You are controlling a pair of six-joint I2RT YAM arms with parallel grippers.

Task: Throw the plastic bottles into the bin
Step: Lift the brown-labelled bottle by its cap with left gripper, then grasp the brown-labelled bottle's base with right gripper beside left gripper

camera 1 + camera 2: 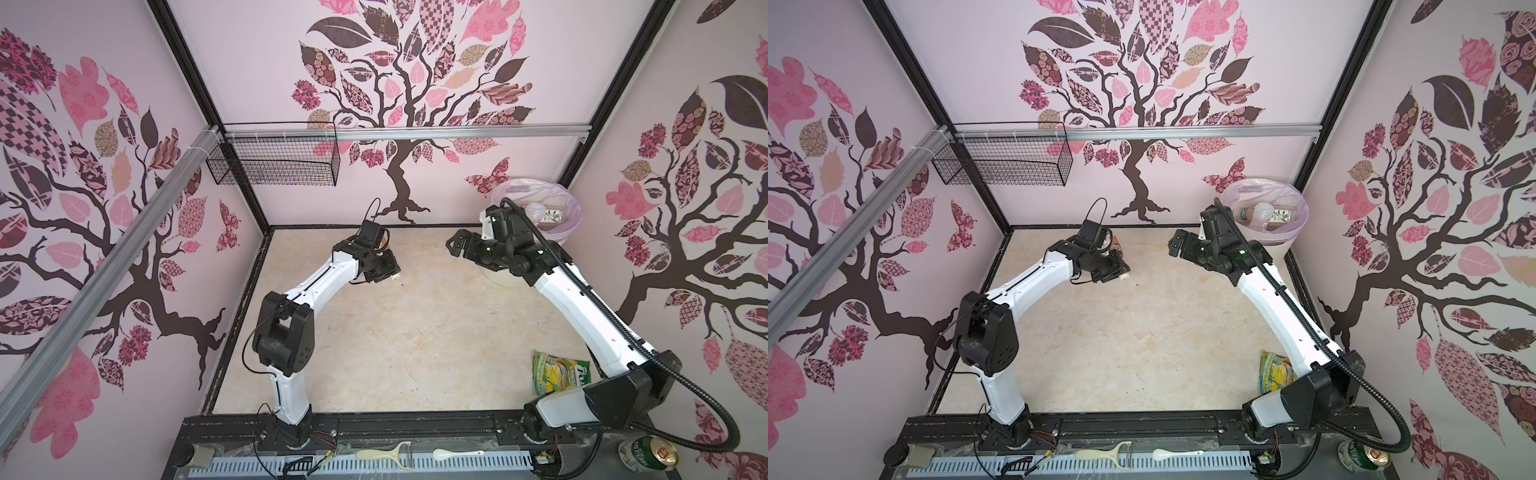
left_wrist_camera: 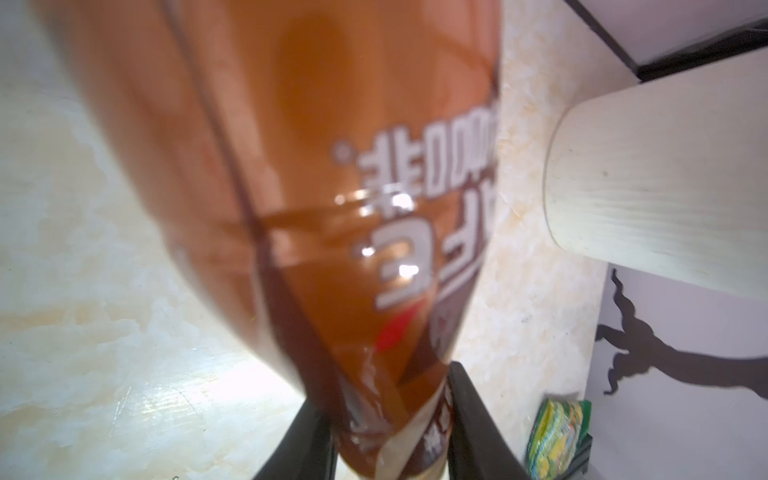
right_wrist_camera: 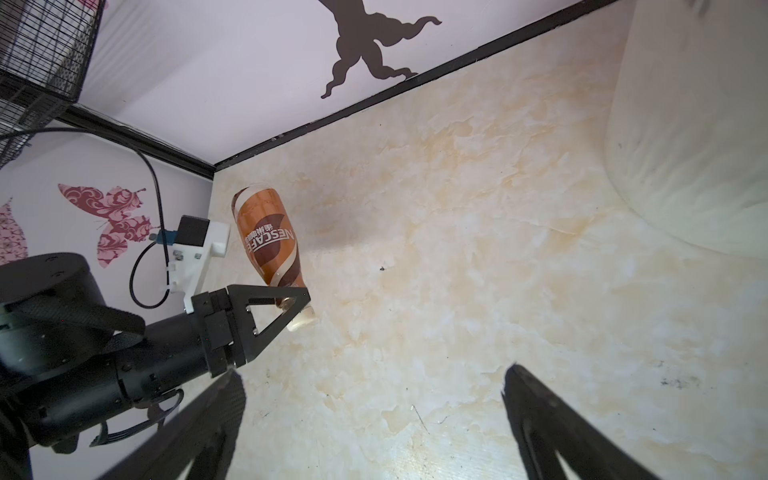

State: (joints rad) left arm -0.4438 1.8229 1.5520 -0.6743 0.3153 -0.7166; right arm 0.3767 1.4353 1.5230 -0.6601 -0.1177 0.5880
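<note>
Right wrist view shows the job best. The left pincer (image 3: 297, 307) is shut tight on the thin neck of a brown Nescafe bottle (image 3: 266, 237), just by its pale cap (image 3: 301, 322). The fat body of the bottle sticks out toward the far wall. It looks lifted off the tabletop (image 3: 457, 270), because a soft shadow lies beside it. The bottle is at the far side of the tabletop, a bit left of the middle. The bin (image 1: 1262, 183) stands in the far right corner, well apart from it. A clear bottle (image 1: 1256, 214) lies inside the bin already. The right pincer (image 3: 374, 372) is wide open and holds nothing. It hangs between the brown bottle and the bin.

I think the step now is to carry this bottle over to the bin.

What could go wrong? The grip is only on the thin neck, so the big body could swing and slip out if the arm moves fast. The right arm is in the way, so the two arms could bump. The bin is tall, so a low bottle could hit the rim and push the bin over, or drop outside it. If the left arm cannot reach that far, it may pass the bottle to the open pincer, and a bad pass would let it fall. The yellow-green snack bag (image 1: 555, 372) at the near right is not a bottle and should stay out.
</note>
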